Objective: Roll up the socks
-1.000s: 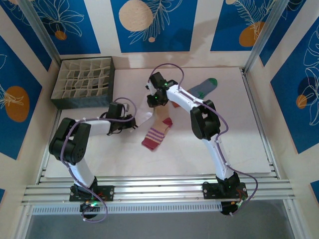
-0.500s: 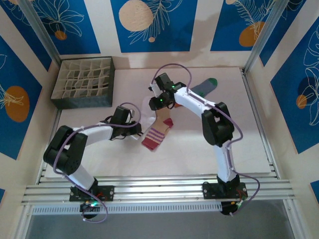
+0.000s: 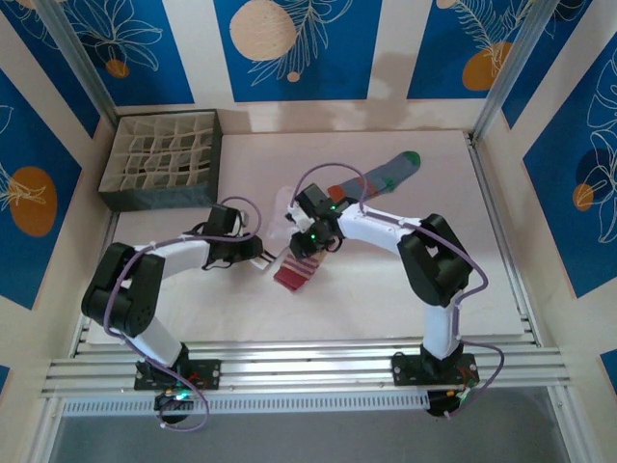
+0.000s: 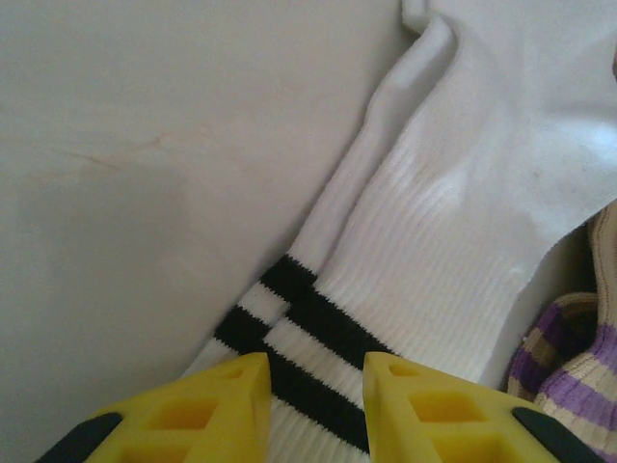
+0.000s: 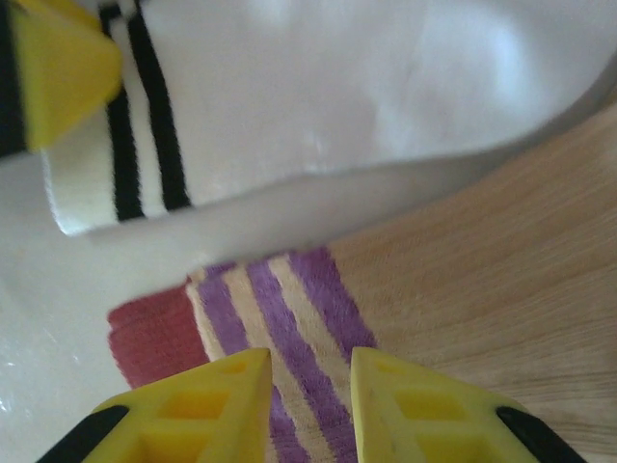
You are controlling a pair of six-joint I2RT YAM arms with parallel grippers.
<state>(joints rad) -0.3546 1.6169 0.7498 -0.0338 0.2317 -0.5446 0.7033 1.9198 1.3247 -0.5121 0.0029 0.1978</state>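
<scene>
Fingers of the left gripper stand narrowly parted over the black-striped cuff of the white sock; I cannot tell whether they pinch it. From that wrist, the sock runs from 6 o'clock up toward 1 o'clock. Just beside it at mid-table, the peach sock points its maroon end to 7 o'clock from above. The right gripper hangs over its purple stripes, fingers slightly apart, grip unclear. The grey-blue sock lies apart at 1 o'clock, green toe aimed at 2 o'clock.
</scene>
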